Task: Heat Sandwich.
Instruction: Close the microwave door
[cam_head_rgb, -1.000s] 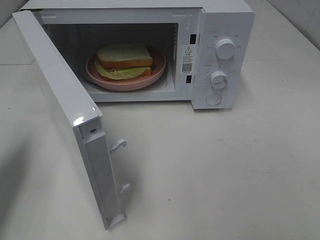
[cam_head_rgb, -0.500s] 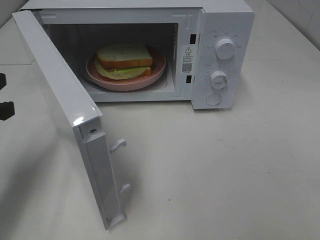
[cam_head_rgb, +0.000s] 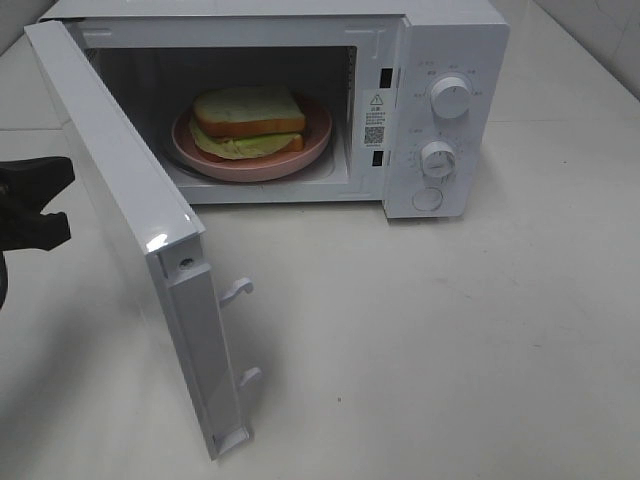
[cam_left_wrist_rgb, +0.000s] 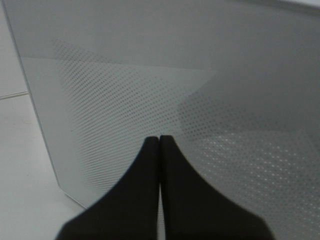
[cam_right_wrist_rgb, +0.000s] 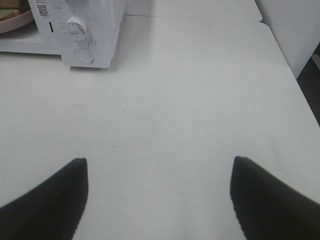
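Note:
The sandwich (cam_head_rgb: 249, 112) lies on a round pink plate (cam_head_rgb: 255, 165) inside the open white microwave (cam_head_rgb: 445, 40). Its door (cam_head_rgb: 120, 190) is swung far out to the left. My left gripper (cam_head_rgb: 45, 205) sits at the left edge of the exterior high view, just behind the door's outer face. In the left wrist view its black fingertips (cam_left_wrist_rgb: 152, 150) are pressed together, shut on nothing, close to the dotted door panel (cam_left_wrist_rgb: 200, 100). My right gripper (cam_right_wrist_rgb: 160, 200) hangs open over bare table, well right of the microwave.
Two knobs (cam_head_rgb: 451, 97) and a round button (cam_head_rgb: 427, 199) are on the microwave's right panel (cam_right_wrist_rgb: 80, 30). Two latch hooks (cam_head_rgb: 236, 290) stick out from the door's free edge. A white table (cam_head_rgb: 450, 330) runs in front; its far edge (cam_right_wrist_rgb: 292, 70) shows in the right wrist view.
My left gripper has come into the exterior high view from the left and moved right, up to the back of the open door. Sandwich, plate and door have not moved.

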